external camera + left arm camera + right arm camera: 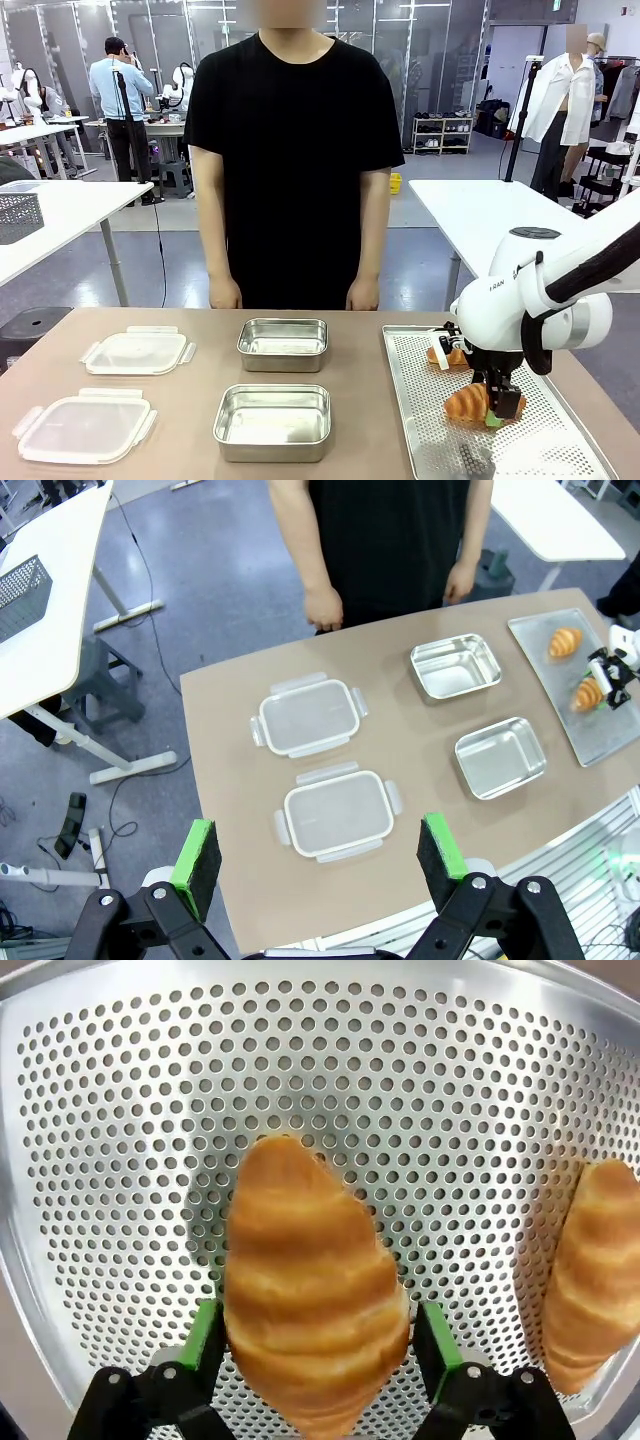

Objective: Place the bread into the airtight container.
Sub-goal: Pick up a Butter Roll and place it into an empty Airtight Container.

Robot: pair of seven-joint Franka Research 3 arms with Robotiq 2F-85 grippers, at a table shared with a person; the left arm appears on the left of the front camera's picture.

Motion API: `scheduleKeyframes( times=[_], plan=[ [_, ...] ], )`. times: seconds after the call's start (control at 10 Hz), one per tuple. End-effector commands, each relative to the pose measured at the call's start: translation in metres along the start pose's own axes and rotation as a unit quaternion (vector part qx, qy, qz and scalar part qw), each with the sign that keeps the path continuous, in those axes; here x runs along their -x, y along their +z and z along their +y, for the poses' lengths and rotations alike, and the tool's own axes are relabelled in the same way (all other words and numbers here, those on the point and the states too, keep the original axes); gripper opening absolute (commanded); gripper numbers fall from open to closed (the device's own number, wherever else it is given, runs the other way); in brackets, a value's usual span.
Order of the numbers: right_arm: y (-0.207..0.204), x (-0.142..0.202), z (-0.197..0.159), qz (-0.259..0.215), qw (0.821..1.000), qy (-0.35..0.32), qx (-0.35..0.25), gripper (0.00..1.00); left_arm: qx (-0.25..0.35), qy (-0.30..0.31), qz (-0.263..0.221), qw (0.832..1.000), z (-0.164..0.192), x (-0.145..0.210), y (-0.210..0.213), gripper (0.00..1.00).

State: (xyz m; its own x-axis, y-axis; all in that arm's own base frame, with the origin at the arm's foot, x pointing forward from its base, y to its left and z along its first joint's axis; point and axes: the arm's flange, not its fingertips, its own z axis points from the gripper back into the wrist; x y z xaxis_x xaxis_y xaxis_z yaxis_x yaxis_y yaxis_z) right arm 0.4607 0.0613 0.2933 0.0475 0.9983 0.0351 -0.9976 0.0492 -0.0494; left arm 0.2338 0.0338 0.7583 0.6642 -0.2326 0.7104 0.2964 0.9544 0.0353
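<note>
Right now the nearer croissant (pixel 310 1280) lies on the perforated metal tray (pixel 120 1110), at the lower right of the front view, and it is where my right tool (pixel 320 1340) has its fingers. From the right wrist camera the two green pads stand one on each side of the croissant, close up against its flanks. I cannot tell whether they are pressing on it or only just beside it. In the front view the same tool (pixel 497 400) points down from the white arm that comes in from the frame's right edge, with the croissant's tip sticking out to the left of the fingers.

A second croissant (pixel 447 355) sits on the same tray, higher in the frame and partly behind the arm.

Left of the tray, near the middle of the tabletop (pixel 190 390), are two open steel containers, one nearer (pixel 272 457) and one farther (pixel 283 365). Further left lie two clear plastic lids, a far one (pixel 138 352) and a near one (pixel 85 428).

My left tool (pixel 318 860) hangs high above the tabletop's edge, its fingers wide apart with nothing between them.

At the far side a person in a black shirt (pixel 295 150) stands with both hands down at the tabletop's edge.
</note>
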Motion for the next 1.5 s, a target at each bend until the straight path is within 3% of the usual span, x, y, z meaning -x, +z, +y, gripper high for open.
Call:
scheduleKeyframes(
  times=[0.0,0.3,0.8,1.0,1.2,1.4],
  plan=[
    [-0.002,0.004,-0.003,-0.012,1.0,0.016,0.003,0.73,-0.003,0.001,0.0,1.0,0.0,0.0,0.0,1.0],
    [0.006,0.003,0.002,-0.01,1.0,0.013,0.003,0.41,-0.003,0.001,0.0,1.0,0.0,0.0,0.0,1.0],
    [0.087,-0.016,0.026,-0.036,0.999,-0.002,0.025,0.41,-0.003,0.001,0.0,1.0,0.0,0.0,0.0,1.0],
    [0.117,-0.052,0.037,-0.037,0.999,-0.016,0.017,0.41,-0.003,0.001,0.0,1.0,0.0,0.0,0.0,1.0],
    [0.139,-0.119,0.056,-0.002,0.999,0.005,0.052,0.41,-0.003,0.001,0.0,1.0,0.0,0.0,0.0,1.0],
    [0.151,-0.165,0.069,-0.018,0.999,0.006,0.051,0.41,-0.003,0.001,0.0,1.0,0.0,0.0,0.0,1.0]
  ],
)
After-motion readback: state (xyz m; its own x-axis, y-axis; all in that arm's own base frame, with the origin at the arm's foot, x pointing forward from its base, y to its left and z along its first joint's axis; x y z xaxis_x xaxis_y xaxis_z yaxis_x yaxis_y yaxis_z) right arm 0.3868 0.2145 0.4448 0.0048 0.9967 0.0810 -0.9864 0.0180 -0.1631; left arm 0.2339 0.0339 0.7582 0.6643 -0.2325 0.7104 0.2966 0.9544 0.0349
